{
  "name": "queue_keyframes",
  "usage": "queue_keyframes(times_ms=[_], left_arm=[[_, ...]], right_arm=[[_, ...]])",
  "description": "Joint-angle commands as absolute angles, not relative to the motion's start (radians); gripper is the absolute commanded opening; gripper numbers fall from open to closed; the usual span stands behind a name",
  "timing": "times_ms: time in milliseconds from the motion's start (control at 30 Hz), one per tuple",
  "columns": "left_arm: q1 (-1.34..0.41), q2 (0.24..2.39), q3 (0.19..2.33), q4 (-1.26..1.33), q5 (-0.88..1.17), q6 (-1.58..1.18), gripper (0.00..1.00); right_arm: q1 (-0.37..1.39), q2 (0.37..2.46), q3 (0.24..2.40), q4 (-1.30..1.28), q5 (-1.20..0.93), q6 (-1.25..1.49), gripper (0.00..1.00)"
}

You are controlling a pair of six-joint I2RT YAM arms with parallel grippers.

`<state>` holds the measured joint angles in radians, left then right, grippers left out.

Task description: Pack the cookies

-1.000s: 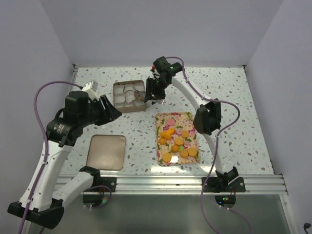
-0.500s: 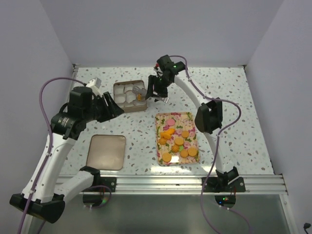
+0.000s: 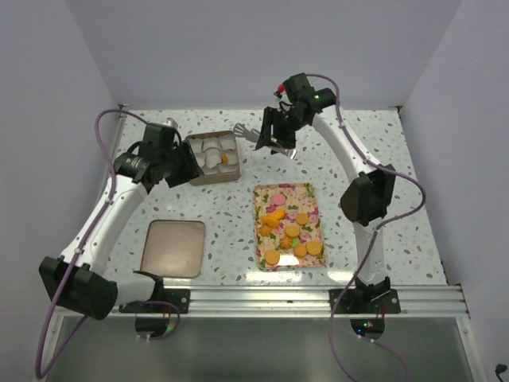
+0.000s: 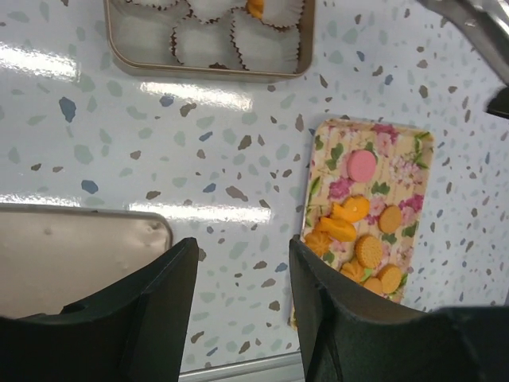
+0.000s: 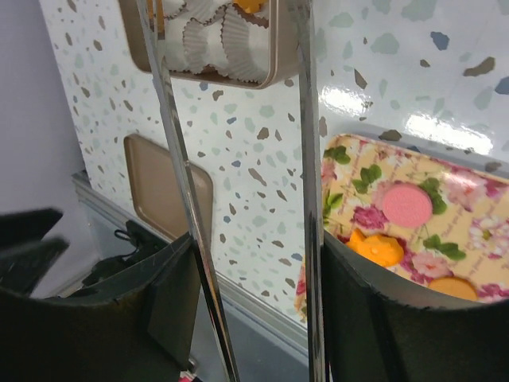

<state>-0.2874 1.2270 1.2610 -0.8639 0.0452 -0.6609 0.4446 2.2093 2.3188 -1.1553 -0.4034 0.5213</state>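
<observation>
Tin (image 4: 211,72): far part cut off at top edge, with orange cookie (image 4: 254,6).
Lid (image 4: 71,239): left side out of frame, near edge behind left pincer (image 4: 242,243).
Tray (image 4: 402,151): near end likewise hidden.
Tongs (image 5: 306,159): tips beyond top edge, right wrist view.

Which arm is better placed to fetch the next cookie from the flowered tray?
Probably right. The right gripper holds the tongs and hangs nearer the tray of cookies. The left gripper, jaws open and holding no tool, sits beside the tin.

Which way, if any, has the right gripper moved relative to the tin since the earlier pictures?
Yes. The right gripper, holding tongs, has moved rightward and slightly back, away from the tin.
</observation>
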Motion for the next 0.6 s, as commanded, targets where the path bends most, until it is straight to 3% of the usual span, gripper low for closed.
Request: queue_keyframes(times_ms=[0, 233, 367, 567], left_arm=[[-0.27, 1.329, 1.331, -0.821, -0.052, -0.646, 0.55], [-0.207, 1.514, 1.405, -0.796, -0.12, -0.588, 0.55], [-0.151, 1.595, 1.417, -0.761, -0.129, -0.554, 0.55], [-0.109, 1.689, 1.398, -0.683, -0.109, -0.5, 0.54]], right_arm=[[0.402, 2.039, 2.243, -1.204, -0.429, 0.466, 0.58], [0.356, 1.823, 1.99, -1.301, -0.338, 0.348, 0.58], [0.356, 1.683, 1.707, -1.293, -0.288, 0.321, 0.58], [0.356, 1.539, 1.453, -1.246, -0.261, 0.324, 0.58]])
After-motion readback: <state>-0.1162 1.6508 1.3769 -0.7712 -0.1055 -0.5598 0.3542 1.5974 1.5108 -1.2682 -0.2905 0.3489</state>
